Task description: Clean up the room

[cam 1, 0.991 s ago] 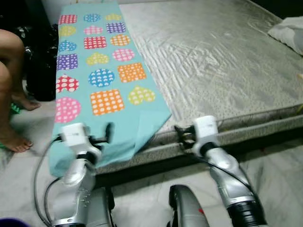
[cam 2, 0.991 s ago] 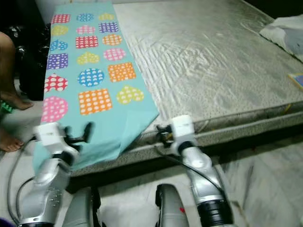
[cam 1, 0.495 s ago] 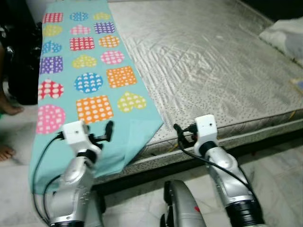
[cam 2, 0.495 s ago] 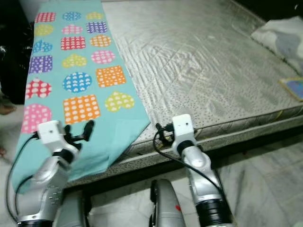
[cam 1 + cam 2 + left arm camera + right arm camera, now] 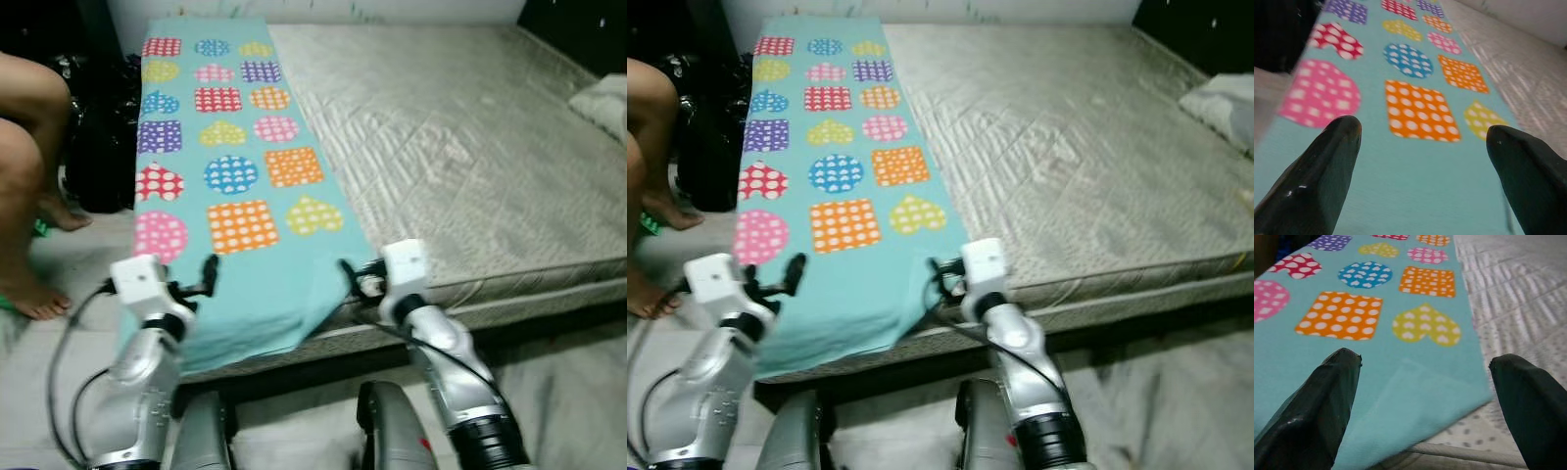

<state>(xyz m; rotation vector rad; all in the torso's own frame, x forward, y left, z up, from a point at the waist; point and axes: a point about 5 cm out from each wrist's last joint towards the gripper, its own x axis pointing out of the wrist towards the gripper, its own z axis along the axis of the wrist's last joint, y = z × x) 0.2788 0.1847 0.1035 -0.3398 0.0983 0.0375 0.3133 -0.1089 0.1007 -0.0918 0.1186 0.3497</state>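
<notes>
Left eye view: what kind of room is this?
Most likely a bedroom: a large bare mattress on a low frame, a teal sheet with coloured dotted shapes laid along its edge, and a pillow at the far right.

arms: silver | wrist blocks: white | fingers [image 5: 1317, 186]: glossy black | cables: black

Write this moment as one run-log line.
left gripper: open, over teal sheet | right gripper: open, at sheet's near corner | mattress: bare

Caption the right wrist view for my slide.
Open right gripper poised over the turquoise polka-dot sheet's folded corner at the mattress edge.
</notes>
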